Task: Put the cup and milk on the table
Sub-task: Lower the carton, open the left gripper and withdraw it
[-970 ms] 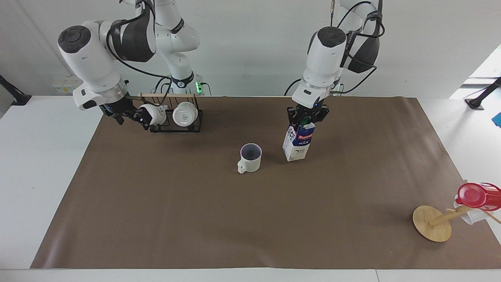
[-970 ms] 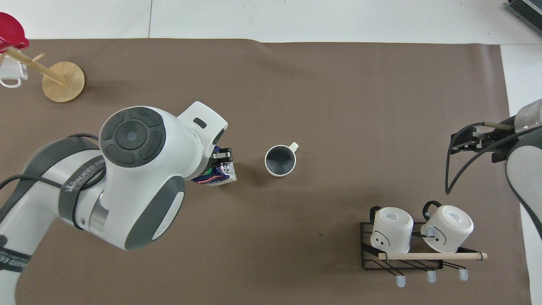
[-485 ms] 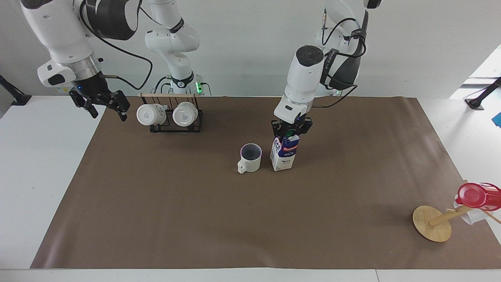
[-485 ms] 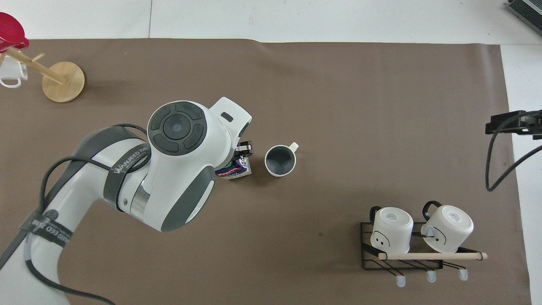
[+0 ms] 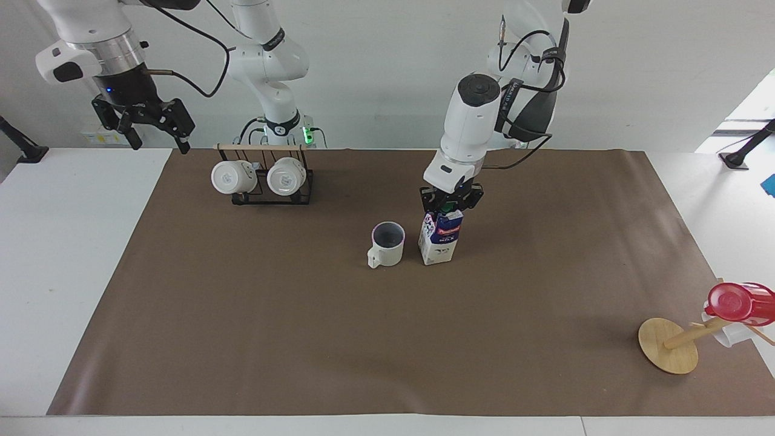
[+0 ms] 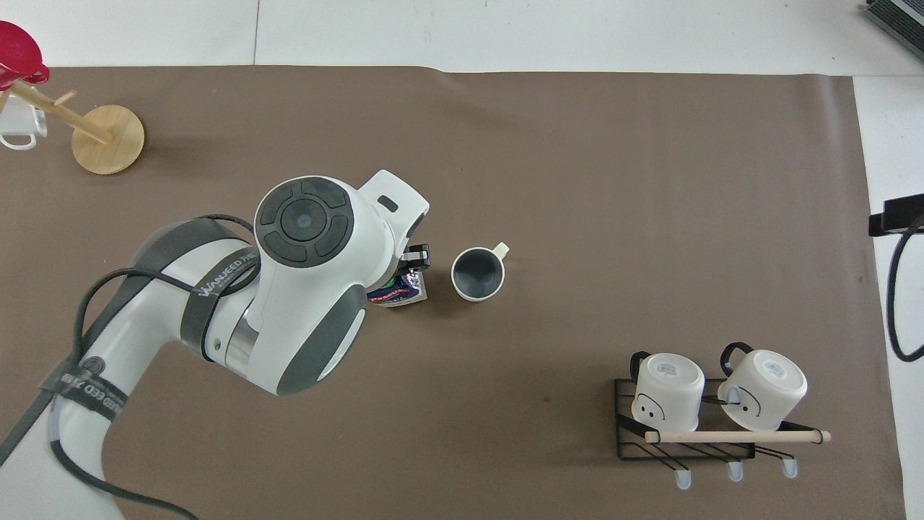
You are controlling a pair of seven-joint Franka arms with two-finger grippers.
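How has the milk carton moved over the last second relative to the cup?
Yes. The milk carton, gripped at its top by the left gripper, has shifted toward the cup and now stands close beside it on the brown sheet.

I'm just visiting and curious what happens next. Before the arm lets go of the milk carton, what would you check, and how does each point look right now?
1. Milk standing upright on the brown sheet: ok.
2. Carton base fully resting on the table, not hanging above it: looks down, but cannot tell for certain.
3. Left gripper at the carton's top, around its cap: ok; whether its grip has begun to loosen: cannot tell.
4. Cup upright beside the carton, with a gap between them: ok.
5. Right gripper raised over the table edge at its own end, open, holding nothing, out of the way: ok.
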